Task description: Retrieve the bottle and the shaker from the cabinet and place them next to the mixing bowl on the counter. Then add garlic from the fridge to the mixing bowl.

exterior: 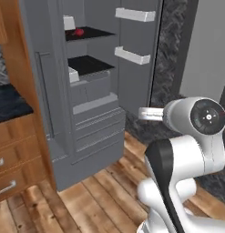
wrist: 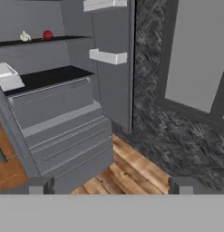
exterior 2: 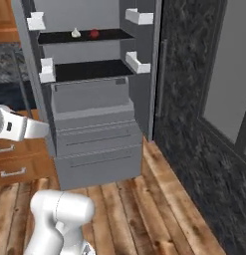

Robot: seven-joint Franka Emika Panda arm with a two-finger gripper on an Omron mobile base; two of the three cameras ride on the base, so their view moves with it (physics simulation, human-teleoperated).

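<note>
The grey fridge (exterior: 93,116) (exterior 2: 89,107) (wrist: 59,113) stands open ahead of me. A small pale garlic bulb (exterior 2: 75,33) (wrist: 25,36) lies on its upper black shelf, far beyond my reach. My gripper (wrist: 111,186) is open, its two dark fingertips (wrist: 40,185) set wide apart with nothing between them, and it points toward the fridge's lower drawers and the floor. A strip of dark counter (exterior: 9,103) shows at the left. The bottle, the shaker, the mixing bowl and the cabinet are out of view.
A red round fruit (exterior: 79,32) (exterior 2: 94,33) (wrist: 48,35) sits beside the garlic. White door bins (exterior: 132,55) (exterior 2: 138,63) (wrist: 109,56) jut from the fridge's right side. Wooden drawers (exterior: 13,164) stand at the left and a dark stone wall (exterior 2: 194,99) at the right. The floor is wooden.
</note>
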